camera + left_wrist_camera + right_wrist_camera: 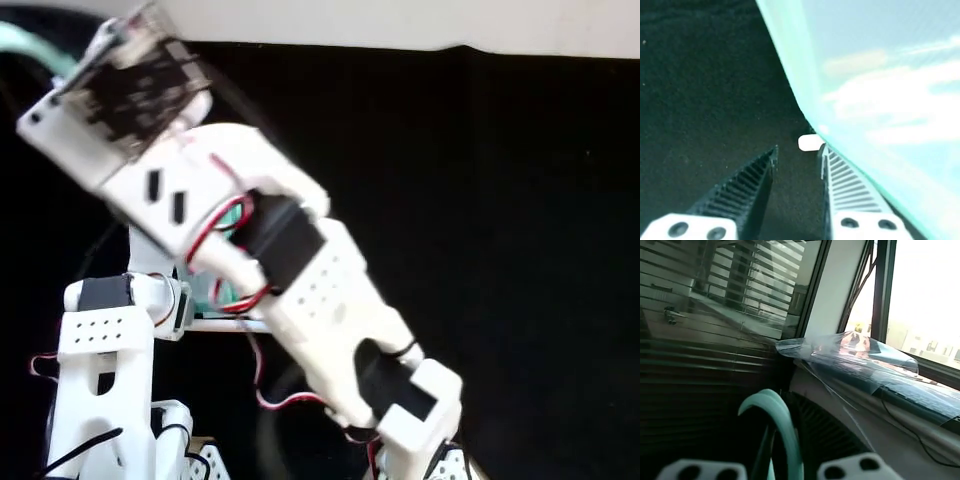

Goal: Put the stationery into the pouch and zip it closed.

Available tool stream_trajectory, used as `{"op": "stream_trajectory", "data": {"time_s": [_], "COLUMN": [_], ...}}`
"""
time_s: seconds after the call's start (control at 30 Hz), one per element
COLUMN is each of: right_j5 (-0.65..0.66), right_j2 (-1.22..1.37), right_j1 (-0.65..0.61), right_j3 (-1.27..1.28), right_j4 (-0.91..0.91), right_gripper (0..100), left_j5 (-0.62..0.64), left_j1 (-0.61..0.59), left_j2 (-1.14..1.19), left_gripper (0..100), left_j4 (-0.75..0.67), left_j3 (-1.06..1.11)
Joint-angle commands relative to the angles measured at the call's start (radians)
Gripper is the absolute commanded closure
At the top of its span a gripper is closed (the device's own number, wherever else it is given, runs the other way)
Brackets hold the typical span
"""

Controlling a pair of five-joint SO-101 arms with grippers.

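Right pincer (784,422) is clamped on the teal strap loop of the pouch (855,357). From the high view I see its arm (320,290) angled steeply upward over the black table (520,250), with the wrist camera facing a window with blinds (715,285). Left pincer (798,156) sits low over the table with its jaws spread apart, one finger (840,175) just beside the pouch's teal wall, and a small white thing (810,142) I can't identify lies just past the tips.
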Motion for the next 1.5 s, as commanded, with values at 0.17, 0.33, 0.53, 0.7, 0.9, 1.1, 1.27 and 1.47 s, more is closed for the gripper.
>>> {"op": "stream_trajectory", "data": {"time_s": [0.17,0.33,0.53,0.7,0.9,1.1,1.27,1.47], "right_j5": [0.146,0.153,0.155,0.155,0.155,0.155,0.155,0.152], "right_j2": [0.021,0.022,0.022,0.022,0.021,0.019,0.015,0.015], "right_j1": [-0.168,-0.182,-0.176,-0.154,-0.111,-0.07,0.038,0.232], "right_j3": [-0.015,-0.053,-0.102,-0.102,-0.102,-0.102,-0.102,-0.096], "right_j4": [-0.065,-0.064,-0.061,-0.061,-0.059,-0.059,-0.062,-0.047], "right_gripper": [99.2,99.2,99.2,99.2,99.2,99.2,99.2,99.2], "left_j5": [-0.005,-0.003,-0.003,-0.003,-0.002,-0.002,-0.002,-0.002], "left_j1": [0.01,-0.048,-0.292,-0.378,-0.503,-0.607,-0.639,-0.638], "left_j2": [-0.001,-0.007,-0.007,-0.008,-0.008,-0.008,-0.002,-0.001], "left_gripper": [84,84,84,84,84,84,84,84], "left_j4": [-0.012,-0.02,-0.107,-0.114,-0.112,-0.11,-0.077,-0.054], "left_j3": [0.004,0.051,0.048,0.018,-0.13,-0.295,-0.366,-0.363]}}
